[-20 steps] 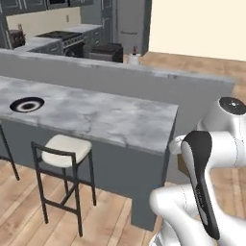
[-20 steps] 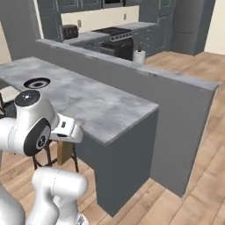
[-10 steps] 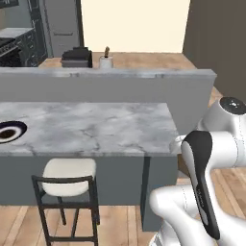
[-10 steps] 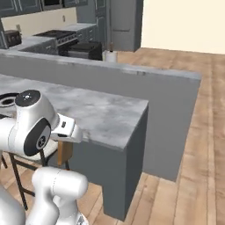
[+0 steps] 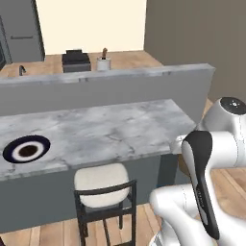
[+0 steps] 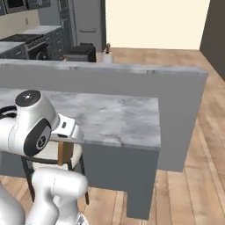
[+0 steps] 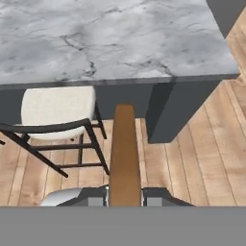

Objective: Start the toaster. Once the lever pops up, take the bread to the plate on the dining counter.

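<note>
Golden-brown bread [image 7: 125, 153] sits clamped in our hand [image 7: 125, 196], the thin slice standing edge-on and running straight out from between the two closed fingers. In the right base view the same slice [image 6: 65, 152] shows as a brown sliver below the white wrist, held low and just beside the near edge of the dining table [image 5: 115, 129]. From the hand camera the slice is not over the marble; it hangs above the wooden floor [image 7: 202, 153], with the table's near edge and its grey base behind it.

We see the plate [image 5: 27, 149], dark brown in the middle with a white ring around it and a wide navy rim, lying flat on the marble toward the left end of the table, well apart from the bread and from our hand. A stool [image 5: 102, 185] with a pale round seat and dark frame stands tucked against the table's base, between the plate's end and our arm. Behind the marble slab rises the grey ledge [image 5: 110, 84]. Beyond it, on the far worktop, stand a dark boxy appliance [image 5: 76, 60] and a small white pot [image 5: 103, 62] just beside it.
</note>
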